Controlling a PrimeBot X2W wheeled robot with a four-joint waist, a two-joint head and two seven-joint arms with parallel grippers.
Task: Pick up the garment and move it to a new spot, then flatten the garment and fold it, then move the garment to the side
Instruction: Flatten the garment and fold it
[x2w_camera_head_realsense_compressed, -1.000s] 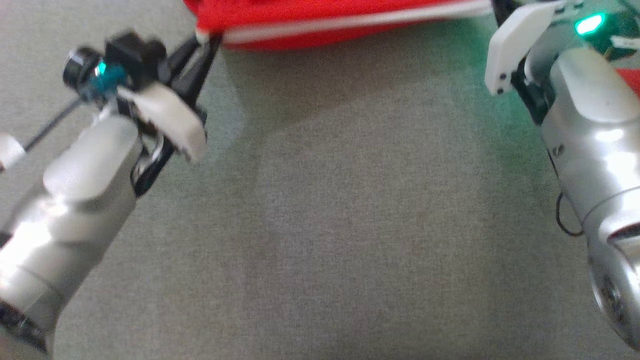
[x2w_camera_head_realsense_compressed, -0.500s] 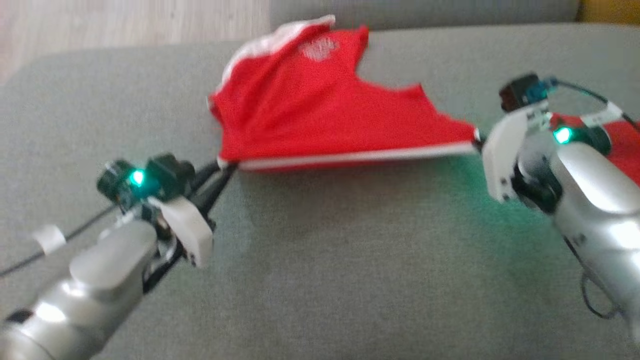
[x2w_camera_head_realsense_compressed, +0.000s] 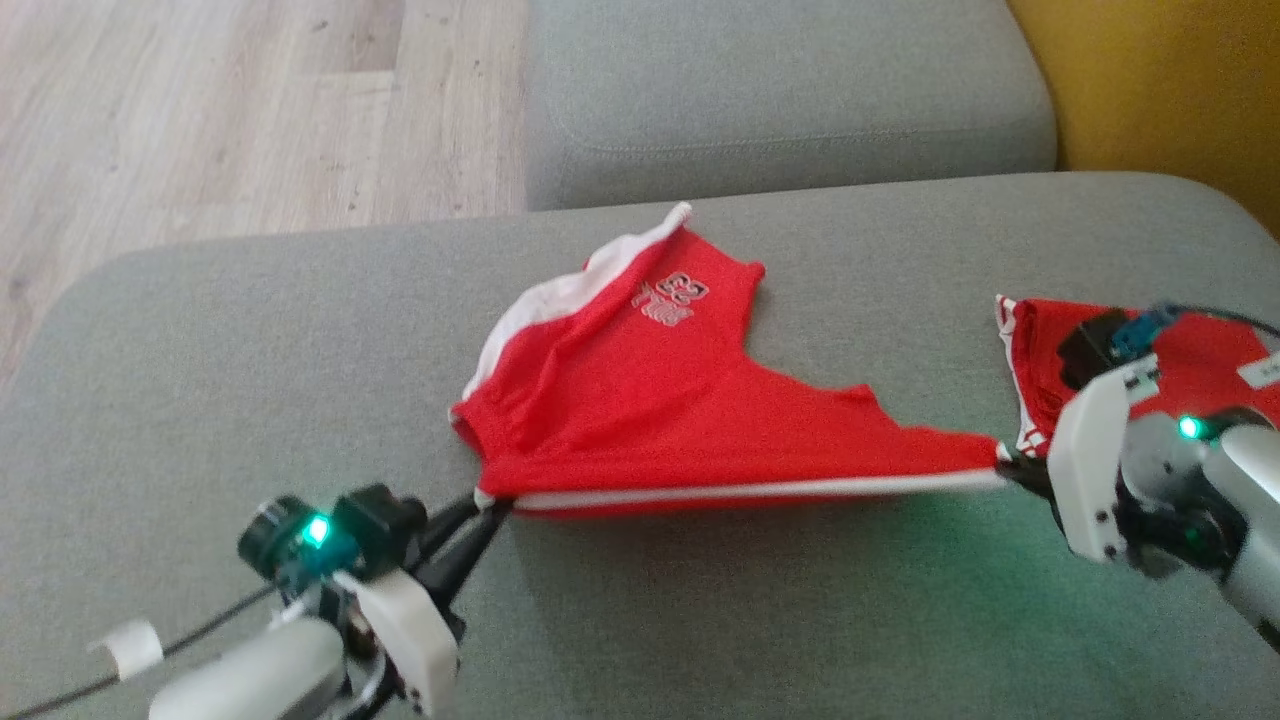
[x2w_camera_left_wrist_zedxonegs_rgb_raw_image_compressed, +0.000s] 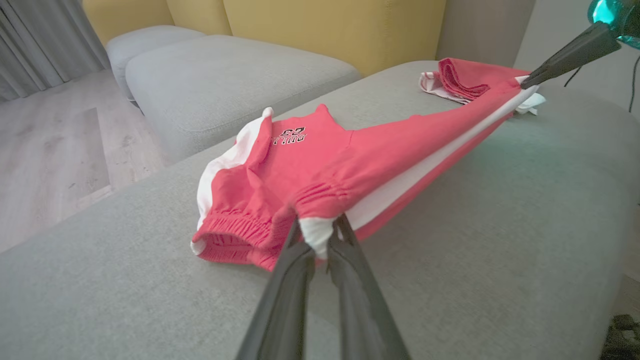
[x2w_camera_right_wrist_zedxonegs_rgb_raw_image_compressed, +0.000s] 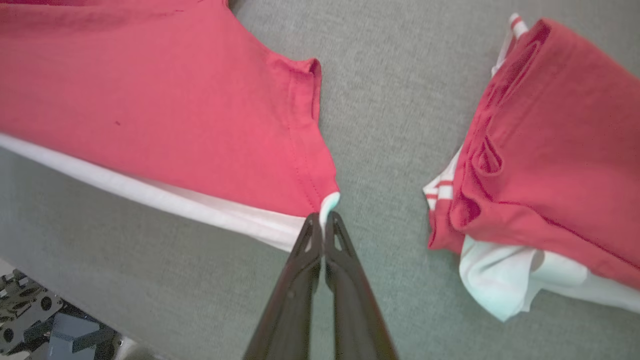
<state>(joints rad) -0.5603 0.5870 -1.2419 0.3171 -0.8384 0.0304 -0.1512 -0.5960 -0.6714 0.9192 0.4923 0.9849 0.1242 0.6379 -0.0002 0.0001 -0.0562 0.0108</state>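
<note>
Red shorts (x2w_camera_head_realsense_compressed: 650, 400) lie mid-frame on the grey sofa cushion (x2w_camera_head_realsense_compressed: 250, 350), their white-striped near edge stretched taut between the left gripper (x2w_camera_head_realsense_compressed: 490, 505) and right gripper (x2w_camera_head_realsense_compressed: 1003, 466), each pinched tight on a corner. At the right edge sits a folded red garment (x2w_camera_head_realsense_compressed: 1035, 350).

Your left gripper (x2w_camera_left_wrist_zedxonegs_rgb_raw_image_compressed: 318, 231) is clamped on the white-banded corner of the shorts (x2w_camera_left_wrist_zedxonegs_rgb_raw_image_compressed: 320, 160). From there the white-striped edge runs taut, lifted off the cushion (x2w_camera_left_wrist_zedxonegs_rgb_raw_image_compressed: 500, 210), to your right gripper (x2w_camera_left_wrist_zedxonegs_rgb_raw_image_compressed: 525, 84), which pinches the far corner. The rest of the shorts lies on the cushion, print up. A second red garment (x2w_camera_left_wrist_zedxonegs_rgb_raw_image_compressed: 457, 75) lies bunched near the right gripper.
</note>
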